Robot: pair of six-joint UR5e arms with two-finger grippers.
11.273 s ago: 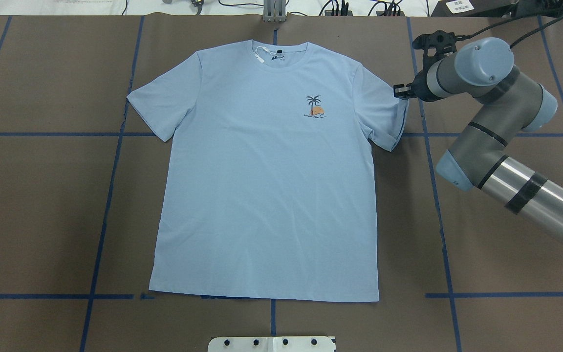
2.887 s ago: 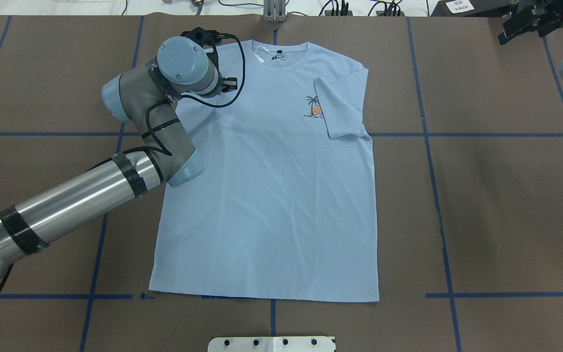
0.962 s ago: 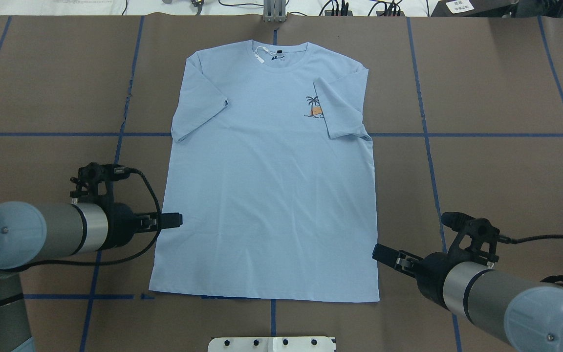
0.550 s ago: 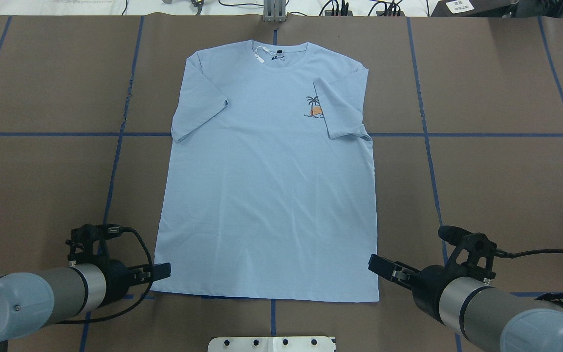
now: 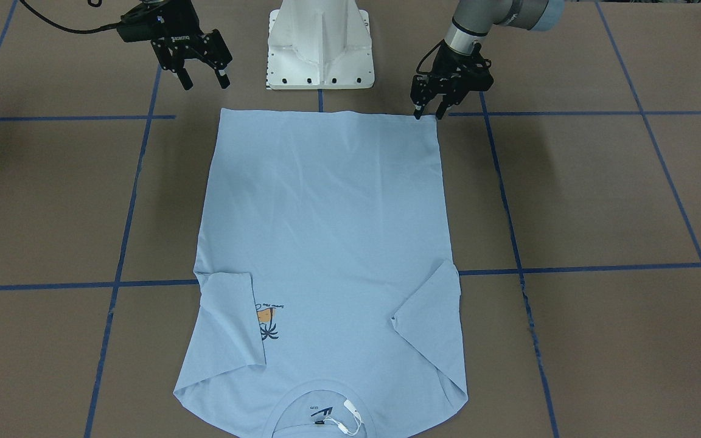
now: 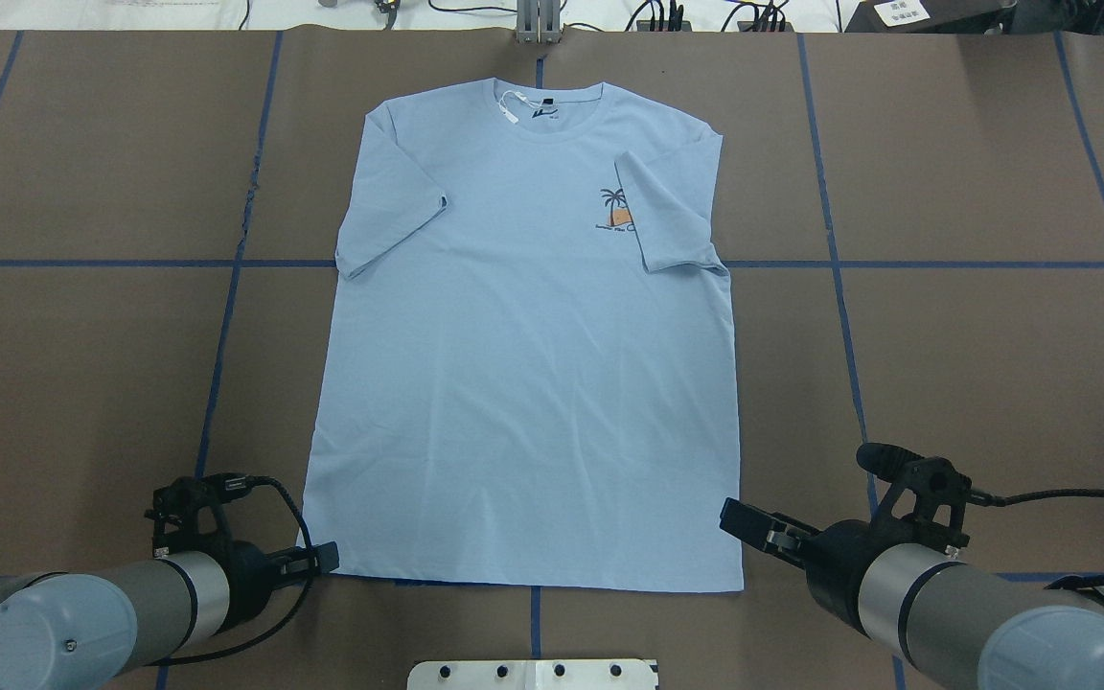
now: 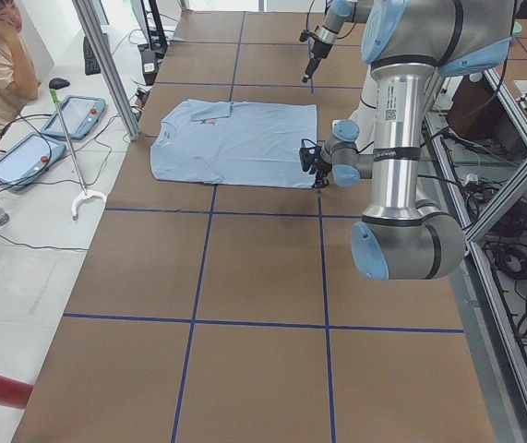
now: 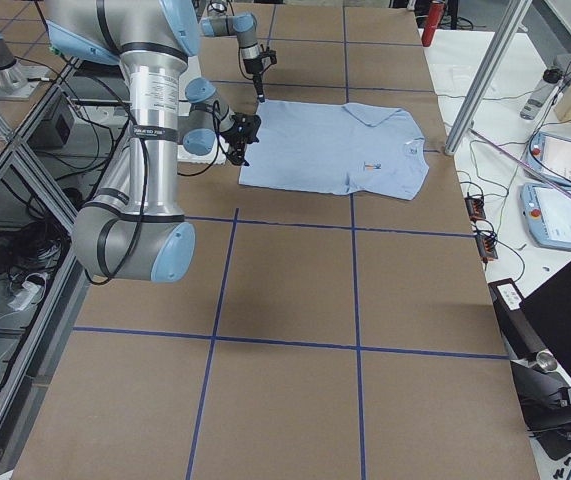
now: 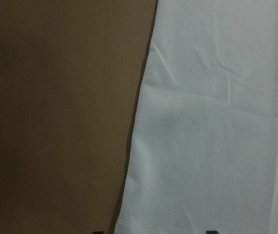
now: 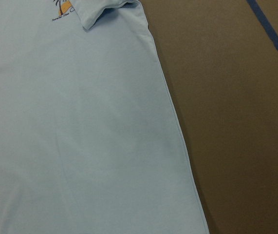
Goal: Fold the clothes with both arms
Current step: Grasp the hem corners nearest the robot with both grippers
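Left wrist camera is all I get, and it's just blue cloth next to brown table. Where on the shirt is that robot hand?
Observer: The left gripper is at the T-shirt's hem corner nearest the robot, on the robot's left side, with its jaws open.
Operator: What's the other hand doing?
Observer: The right gripper is by the opposite hem corner. It is open too and holds nothing.
Operator: Is the shirt folded at all?
Observer: Only the sleeves. The left sleeve and the right sleeve are both folded in over the chest, and the right one partly covers the palm print.
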